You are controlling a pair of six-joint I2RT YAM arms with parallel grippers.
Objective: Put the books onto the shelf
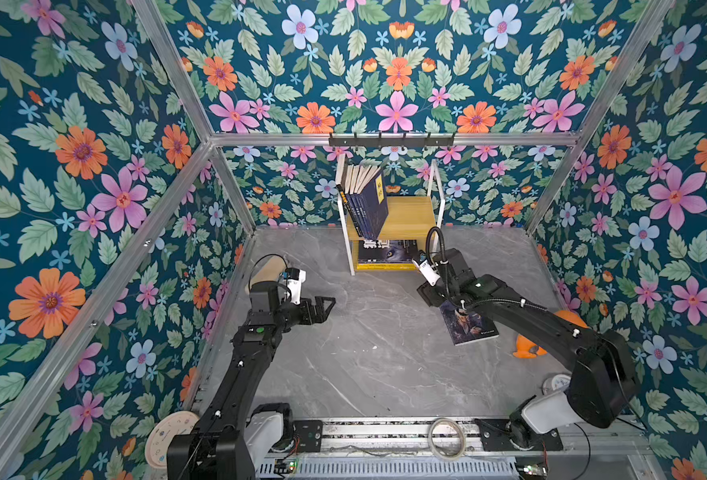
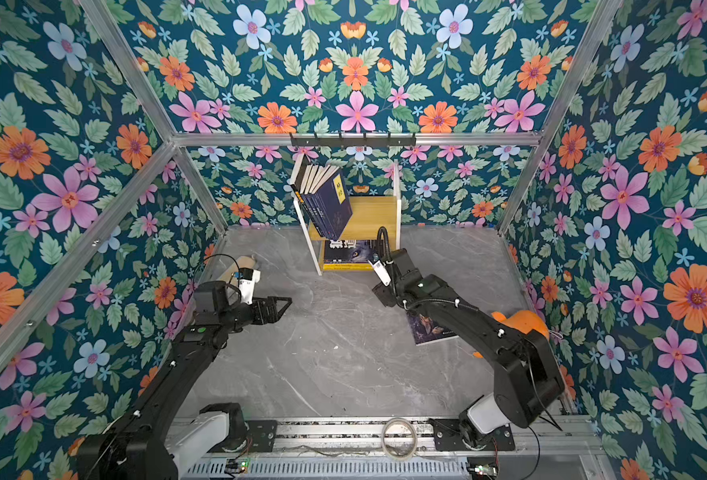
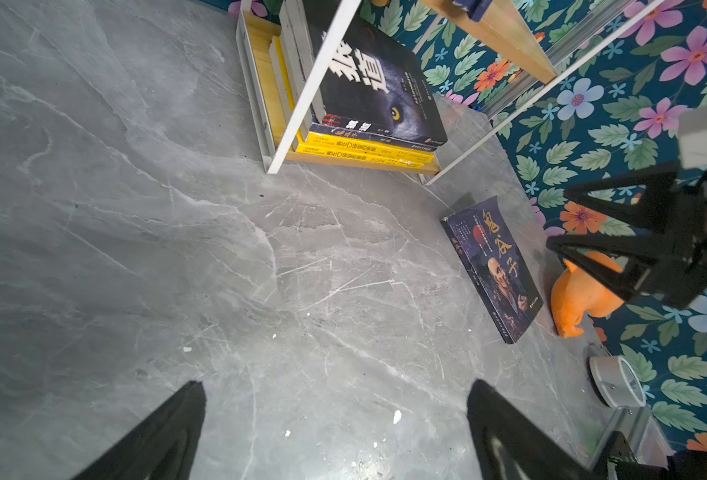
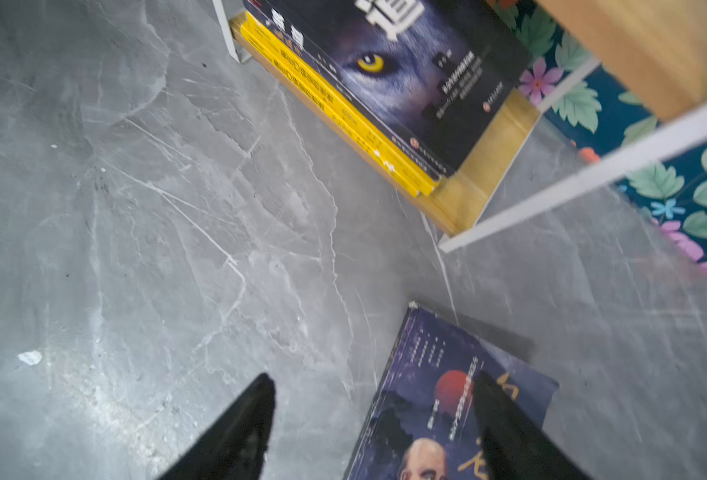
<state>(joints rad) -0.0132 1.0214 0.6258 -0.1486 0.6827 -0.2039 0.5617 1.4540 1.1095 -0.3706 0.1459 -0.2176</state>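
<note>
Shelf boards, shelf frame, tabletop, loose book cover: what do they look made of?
Shelf boards: light yellowish wood or wood-look laminate, matte, faint grain.
Shelf frame: thin white bars, likely painted metal.
Tabletop: grey marble pattern with white veins, possibly a printed sheet; low sheen.
Loose book: printed paper cover, slightly glossy.

Black jointed arms (image 1: 235, 374), white base housings (image 1: 266, 432), white wrist cameras (image 1: 295, 284), ribbed black cable (image 1: 505, 300), green lights (image 1: 260, 330)
</note>
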